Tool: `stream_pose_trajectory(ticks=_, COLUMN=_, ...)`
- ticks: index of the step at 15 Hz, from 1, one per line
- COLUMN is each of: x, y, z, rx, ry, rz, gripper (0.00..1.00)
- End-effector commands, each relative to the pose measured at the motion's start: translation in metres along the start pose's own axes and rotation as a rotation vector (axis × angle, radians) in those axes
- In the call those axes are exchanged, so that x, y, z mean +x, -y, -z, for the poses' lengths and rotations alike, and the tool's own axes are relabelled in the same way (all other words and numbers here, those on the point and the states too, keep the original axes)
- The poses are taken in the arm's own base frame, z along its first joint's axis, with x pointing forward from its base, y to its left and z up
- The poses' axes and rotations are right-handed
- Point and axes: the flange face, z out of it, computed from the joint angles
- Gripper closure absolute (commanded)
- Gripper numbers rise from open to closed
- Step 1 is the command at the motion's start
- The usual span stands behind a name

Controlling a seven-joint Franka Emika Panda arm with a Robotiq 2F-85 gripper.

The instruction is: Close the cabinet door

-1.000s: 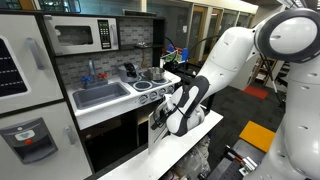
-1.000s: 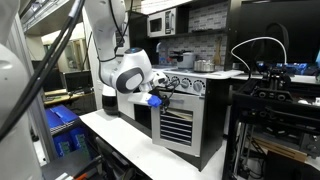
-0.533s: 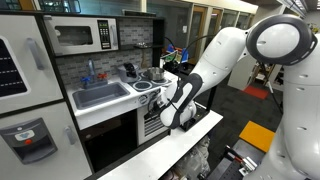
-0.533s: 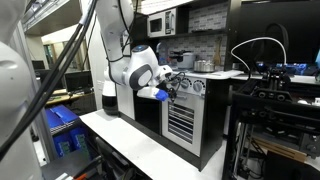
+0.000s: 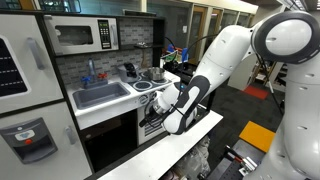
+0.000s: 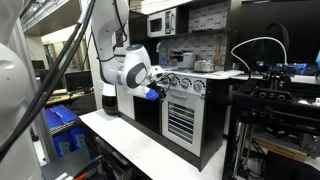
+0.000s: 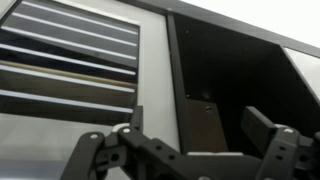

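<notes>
The jaws stand wide apart and hold nothing. In the wrist view their dark fingers (image 7: 128, 135) rise from the lower edge, one before the door's edge, the other before the dark opening beside it. Just ahead is the cabinet door (image 7: 70, 70), white, its window crossed by thin horizontal bars. In an exterior view the door (image 6: 180, 122) looks flush with the play kitchen's front, under a row of knobs (image 6: 186, 85). The jaws sit by its upper corner; whether they touch it I cannot tell. The white arm (image 5: 225, 60) reaches in over the desk (image 5: 150, 158) and leaves most of the door in view. Above are the sink (image 5: 100, 96) and the microwave (image 5: 82, 36).
</notes>
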Motion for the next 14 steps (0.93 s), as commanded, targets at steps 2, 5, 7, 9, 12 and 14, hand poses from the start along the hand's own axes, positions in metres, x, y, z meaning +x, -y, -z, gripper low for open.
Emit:
stream_pose_trajectory(ticks=2, x=-0.001, y=0.017, z=0.046, rx=0.034, ry=0.117, rz=-0.015, gripper=0.0)
stream_pose_trajectory(ticks=5, x=0.012, y=0.025, z=0.073, rx=0.039, ry=0.148, rz=-0.02, gripper=0.0)
stream_pose_trajectory(ticks=7, x=0.024, y=0.028, z=0.092, rx=0.051, ry=0.16, rz=-0.039, gripper=0.0)
stream_pose_trajectory(ticks=9, x=0.035, y=0.02, z=0.116, rx=0.055, ry=0.18, rz=-0.064, gripper=0.0)
stream_pose_trajectory(ticks=12, x=0.054, y=0.003, z=0.15, rx=0.052, ry=0.19, rz=-0.09, gripper=0.0)
stream_pose_trajectory(ticks=14, x=0.067, y=-0.013, z=0.168, rx=0.028, ry=0.194, rz=-0.098, gripper=0.0)
